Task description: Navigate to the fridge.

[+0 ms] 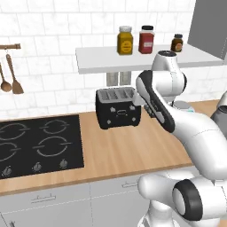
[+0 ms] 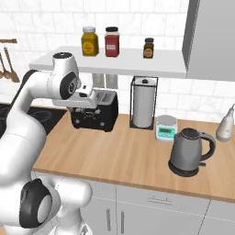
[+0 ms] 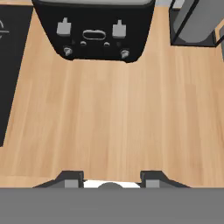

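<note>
Landmark: black toaster (image 1: 118,107), set on the wooden counter (image 1: 128,150) against the white tiled wall (image 1: 53,53)

Gripper (image 3: 112,178): held above bare counter in front of the toaster; two dark fingertips (image 3: 72,178) are seen spread apart with nothing between them, so the tool is released and empty. In the right base view the hand is carried just in front of the toaster, at the end of the folded white arm (image 2: 27,114)

Black cooktop (image 1: 37,146): let into the counter to the left of the toaster, knobs along its front edge

Wooden spoons (image 1: 11,77): hung from a rail on the wall, above the cooktop and left of the toaster

White shelf (image 2: 119,62): fixed above the toaster; three jars are stood on it, a yellow one (image 2: 90,41), a red one (image 2: 111,41) and a small dark one (image 2: 148,48)

Paper towel roll (image 2: 143,108): upright in a dark wire holder, just right of the toaster

Small scale (image 2: 165,128): right of the roll

Grey kettle (image 2: 188,151): further right of the toaster, nearer the counter's front edge

Grey upper cabinet (image 2: 211,39): above and right of the toaster

Fridge: cannot be located in these views
</note>
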